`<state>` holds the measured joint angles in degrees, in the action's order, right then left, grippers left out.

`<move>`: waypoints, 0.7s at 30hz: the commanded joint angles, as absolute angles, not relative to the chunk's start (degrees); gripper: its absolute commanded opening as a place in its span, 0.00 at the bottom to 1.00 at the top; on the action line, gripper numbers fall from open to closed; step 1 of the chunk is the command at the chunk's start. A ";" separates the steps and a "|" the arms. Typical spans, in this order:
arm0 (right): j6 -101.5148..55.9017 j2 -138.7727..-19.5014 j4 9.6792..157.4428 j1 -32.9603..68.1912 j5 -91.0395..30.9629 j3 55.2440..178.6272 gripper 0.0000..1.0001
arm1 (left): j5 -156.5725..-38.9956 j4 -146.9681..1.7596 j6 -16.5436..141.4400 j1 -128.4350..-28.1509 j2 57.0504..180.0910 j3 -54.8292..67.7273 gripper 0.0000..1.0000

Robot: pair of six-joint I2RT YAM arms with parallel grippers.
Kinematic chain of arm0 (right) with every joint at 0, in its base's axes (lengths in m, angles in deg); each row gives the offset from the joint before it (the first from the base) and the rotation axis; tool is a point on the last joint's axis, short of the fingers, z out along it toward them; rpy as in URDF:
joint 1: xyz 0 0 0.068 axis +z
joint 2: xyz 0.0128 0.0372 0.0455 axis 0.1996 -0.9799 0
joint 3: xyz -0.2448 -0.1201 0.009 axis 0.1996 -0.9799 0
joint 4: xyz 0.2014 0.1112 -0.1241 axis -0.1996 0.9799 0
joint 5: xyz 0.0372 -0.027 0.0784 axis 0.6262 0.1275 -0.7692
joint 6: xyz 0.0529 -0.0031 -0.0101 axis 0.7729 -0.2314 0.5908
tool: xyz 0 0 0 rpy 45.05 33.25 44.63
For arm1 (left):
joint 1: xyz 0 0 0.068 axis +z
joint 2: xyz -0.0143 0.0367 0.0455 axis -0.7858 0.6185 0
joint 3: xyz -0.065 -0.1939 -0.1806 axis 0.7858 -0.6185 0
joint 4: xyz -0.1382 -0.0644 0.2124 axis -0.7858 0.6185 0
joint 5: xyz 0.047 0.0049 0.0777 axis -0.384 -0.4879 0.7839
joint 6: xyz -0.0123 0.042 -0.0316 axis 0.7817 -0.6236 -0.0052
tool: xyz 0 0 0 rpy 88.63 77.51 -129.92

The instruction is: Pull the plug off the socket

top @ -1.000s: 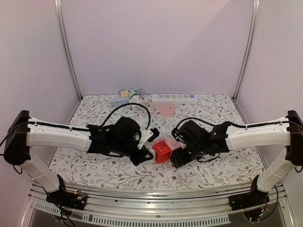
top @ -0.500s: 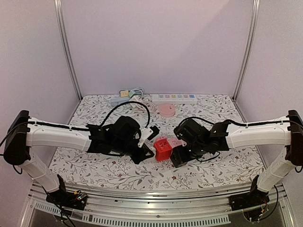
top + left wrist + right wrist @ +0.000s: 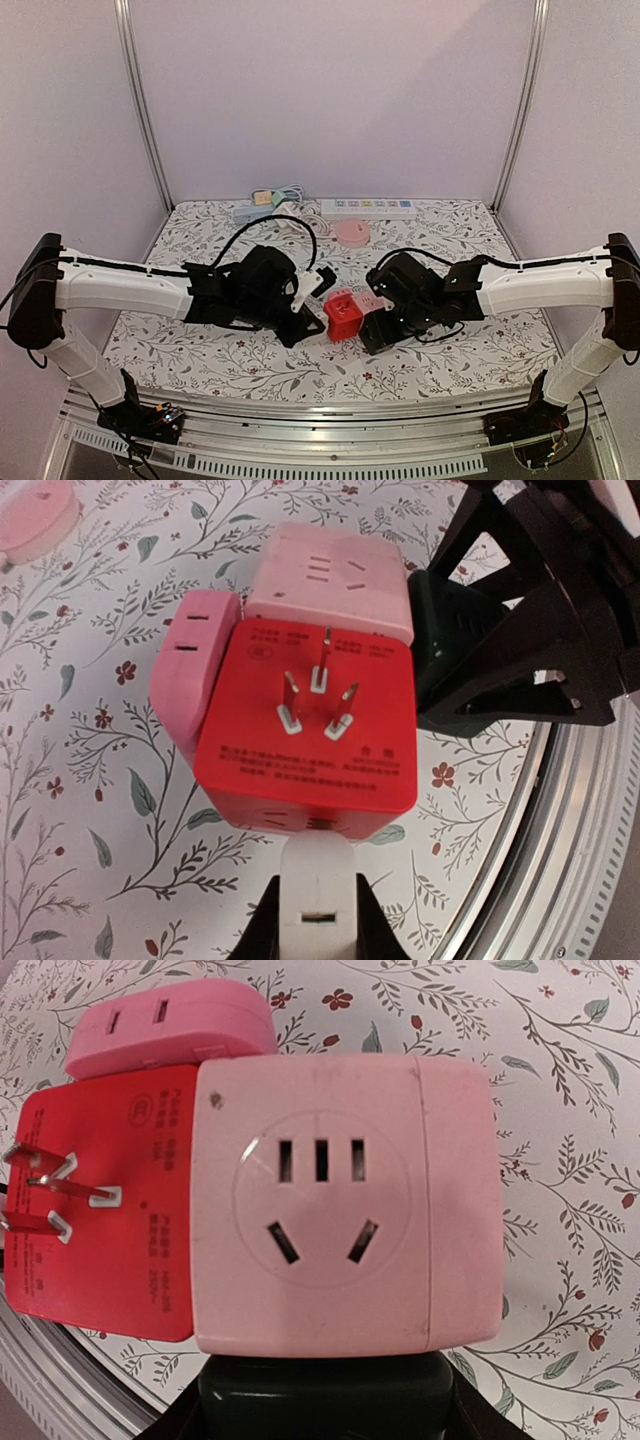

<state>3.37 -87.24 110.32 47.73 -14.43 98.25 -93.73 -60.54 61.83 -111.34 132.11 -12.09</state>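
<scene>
Plug (image 3: 322, 278), white, is sitting pinched tight in the left gripper (image 3: 318, 935), plugged into the nine o'clock side of the red-and-pink socket cube (image 3: 344, 316); right gripper (image 3: 374, 314), at its three o'clock, is clasping the cube's pink side.

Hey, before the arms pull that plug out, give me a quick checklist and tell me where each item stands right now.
1. Left hand shut on the white plug: ok.
2. Right hand gripping the pale pink socket block: ok.
3. White plug separated from the red cube: not ok, it butts against the cube's edge.
4. Small pink plug on the cube's side, away from both hands: ok.
5. Cube assembly lifted off the table: ok.
</scene>
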 commanded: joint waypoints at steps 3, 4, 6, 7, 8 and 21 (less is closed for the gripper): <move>-1.08 -85.12 107.36 47.88 -8.81 95.52 0.44 | -94.71 -59.06 62.90 -110.07 130.23 -12.11 0.00; -1.46 -84.83 106.69 48.04 -8.81 95.05 0.44 | -94.74 -59.12 62.86 -110.07 130.23 -12.11 0.00; -2.29 -84.34 106.00 48.10 -8.93 94.42 0.44 | -94.79 -59.01 62.86 -110.00 130.18 -12.11 0.00; -2.48 -84.21 105.73 48.16 -9.00 94.27 0.44 | -94.80 -58.99 62.88 -109.98 130.24 -12.15 0.00; -2.86 -84.19 105.65 48.09 -9.08 94.22 0.44 | -94.85 -59.05 62.91 -109.98 130.21 -12.19 0.00; 2.93 -85.74 109.65 46.53 -6.20 97.20 0.43 | -94.93 -58.96 62.98 -110.00 129.66 -12.71 0.00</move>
<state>-0.50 -86.28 105.90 48.43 -12.24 95.15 -94.67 -59.76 61.83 -111.28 132.09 -12.12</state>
